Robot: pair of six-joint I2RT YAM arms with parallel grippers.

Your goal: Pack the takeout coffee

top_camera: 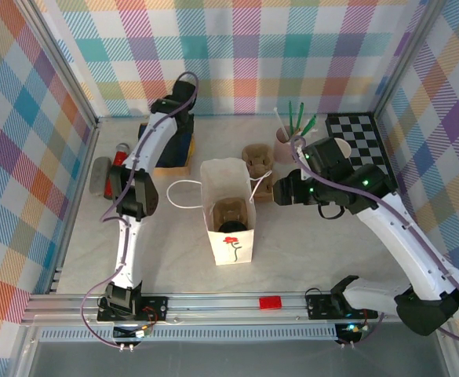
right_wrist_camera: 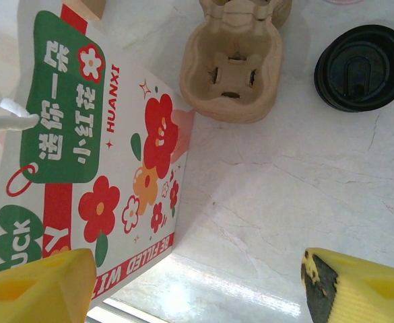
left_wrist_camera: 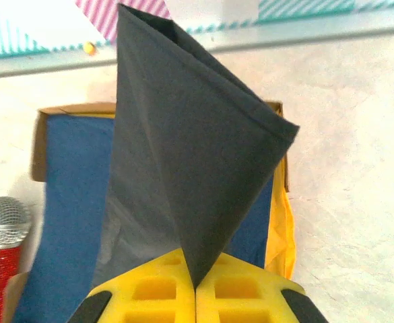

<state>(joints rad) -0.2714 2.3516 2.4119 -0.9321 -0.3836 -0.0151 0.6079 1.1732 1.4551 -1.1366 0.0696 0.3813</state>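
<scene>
A white paper bag [top_camera: 231, 236] with a red rose stands open at mid-table; its flowered side [right_wrist_camera: 95, 168] fills the left of the right wrist view. Down inside it sit a brown cup carrier [top_camera: 231, 210] and a round black lid [top_camera: 231, 228], apparently the takeout coffee, its sides hidden. My right gripper [top_camera: 276, 188] [right_wrist_camera: 190, 282] is open just right of the bag, with nothing between its fingers. My left gripper [top_camera: 174, 129] [left_wrist_camera: 195, 286] is at the back left, shut on a dark grey napkin [left_wrist_camera: 190, 155] pulled up into a cone.
The napkin rises from a cardboard box [left_wrist_camera: 42, 134] holding blue and yellow cloths. A red toy microphone [left_wrist_camera: 1, 269] stands left of it. Behind the bag are a second cup carrier [right_wrist_camera: 232, 67], a black lid [right_wrist_camera: 366, 67] on the table, a pink cup of green utensils [top_camera: 285, 141] and a checkered board [top_camera: 358, 133].
</scene>
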